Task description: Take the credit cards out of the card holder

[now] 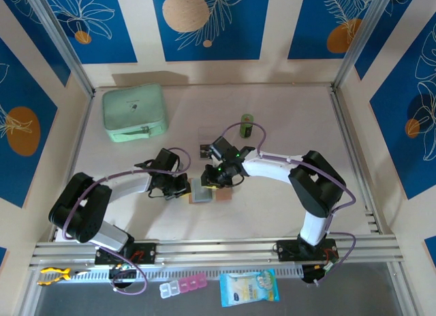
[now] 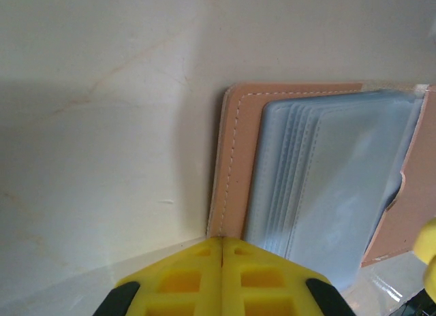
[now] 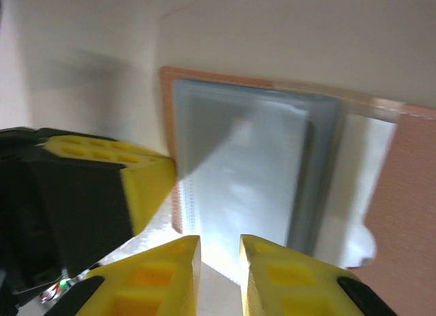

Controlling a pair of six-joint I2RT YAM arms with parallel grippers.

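From above, the small tan leather-like folding card holder (image 1: 221,195) lies open and flat on the pale table (image 1: 286,125), between the two grippers. The left gripper (image 1: 185,188) reaches in from the left, its arm bent low. The right gripper (image 1: 208,181) comes from the right on an outstretched white forearm. A small dark thin credit card (image 1: 206,151) lies on the table just beyond them. Farther back are a mint-green zip case (image 1: 134,112) and a short green cylinder (image 1: 246,126).

At the left wrist, the ribbed yellow fingers (image 2: 184,278) are clenched together, tips at the holder's stitched near corner (image 2: 235,159). Stacked grey see-through pockets (image 2: 327,186) fan across the leather.

At the right wrist, the right gripper (image 3: 219,261) hangs over the glossy pockets (image 3: 245,166), its jaws a narrow gap apart. Whether they pinch a pocket I cannot tell. The left gripper's yellow finger (image 3: 129,169) touches the holder's left edge.
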